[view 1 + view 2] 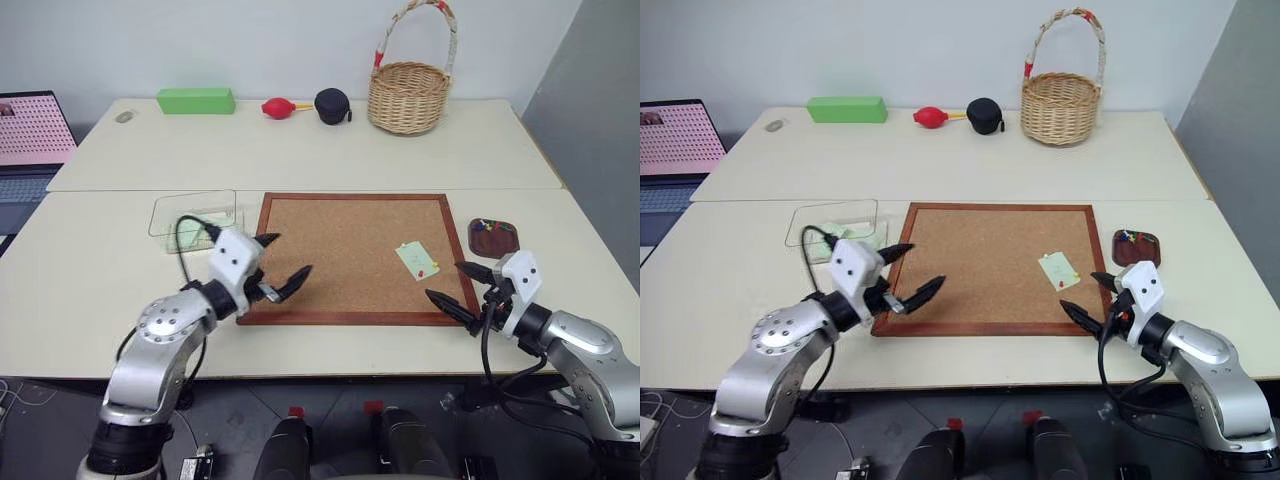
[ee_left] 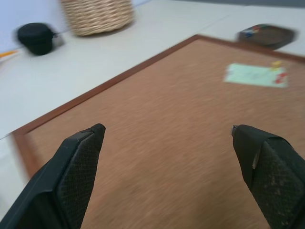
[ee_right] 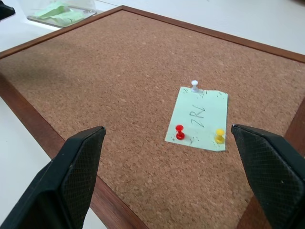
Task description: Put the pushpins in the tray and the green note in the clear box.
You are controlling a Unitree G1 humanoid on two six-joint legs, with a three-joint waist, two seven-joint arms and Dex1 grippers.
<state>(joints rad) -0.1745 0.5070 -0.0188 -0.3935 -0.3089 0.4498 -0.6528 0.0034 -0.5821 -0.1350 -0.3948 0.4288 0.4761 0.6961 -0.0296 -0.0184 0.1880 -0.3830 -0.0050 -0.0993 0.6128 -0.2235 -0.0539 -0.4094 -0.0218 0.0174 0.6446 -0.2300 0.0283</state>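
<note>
While both grippers, left point(image 1: 280, 258) and right point(image 1: 458, 285), hover spread and empty, the flimsy pale green paper note point(image 3: 198, 118) sits pinned on the cork board's point(image 1: 340, 250) right; I'd pluck the tiny red point(image 3: 179, 131) and yellow point(image 3: 219, 135) plastic-headed pushpins by their heads first.

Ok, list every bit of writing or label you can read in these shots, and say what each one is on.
"2RL" or close to it, handwritten on the green note pinned to the cork board; the strokes are loose, so the reading is uncertain.
The laptop screen shows a pink dotted pattern; nothing on it is readable.
No other text is legible.
</note>
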